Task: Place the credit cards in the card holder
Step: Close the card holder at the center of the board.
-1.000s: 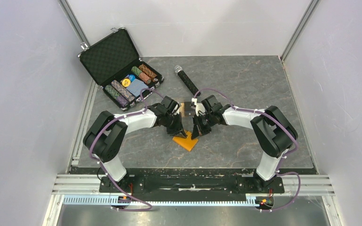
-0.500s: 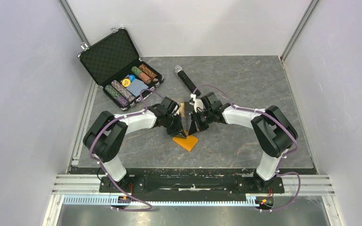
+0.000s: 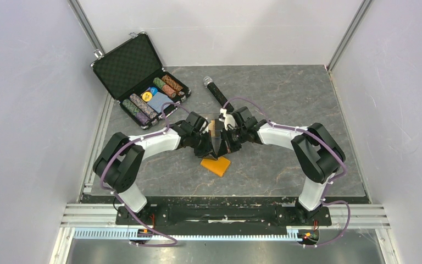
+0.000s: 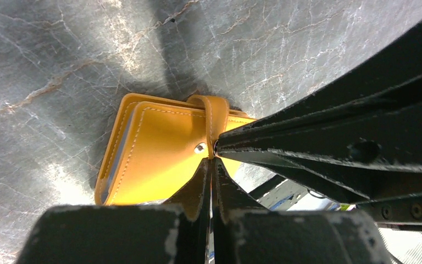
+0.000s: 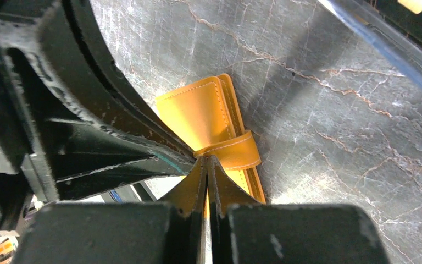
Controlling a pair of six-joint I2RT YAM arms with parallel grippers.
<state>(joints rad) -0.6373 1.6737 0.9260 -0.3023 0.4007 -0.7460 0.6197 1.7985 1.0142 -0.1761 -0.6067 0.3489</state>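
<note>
Two containers are on the worktop (image 3: 286, 104). At the far left stands a black chip case (image 3: 126, 65), with its lid raised and showing egg-crate foam. Its tray holds rows of poker chips (image 3: 140, 107) laid on edge, a blue rectangular block (image 3: 158, 102) and a couple of loose round chips beside it.

At centre, near the front edge, the orange card holder (image 3: 215, 165) lies flat and folded shut. Its strap (image 4: 217, 118) is wrapped over one edge, with a small metal snap (image 4: 200, 147) on the face. A sliver of light blue lining shows along one side. No card can be seen inside it.

The left tool (image 4: 211, 168) and the right tool (image 5: 205, 165) meet tip to tip directly over the strap. Each has its jaws pressed together with no gap. Nothing can be made out between the jaws, and contact with the card holder cannot be confirmed.

Just behind the tips, between the two wrists, is a small tan-and-dark patch consistent with the credit cards (image 3: 214, 130). Whether it lies on the worktop or is lifted cannot be told.

A black microphone (image 3: 217, 94) with a silver head lies diagonally behind the arms, apart from both containers.

The worktop is dark grey, marble-patterned with pale veins. Plain white panels (image 3: 27, 110) enclose it on three sides, framed by aluminium posts (image 3: 88, 27). The arm bases are bolted to a black plate (image 3: 225, 212) on rails at the near edge.
</note>
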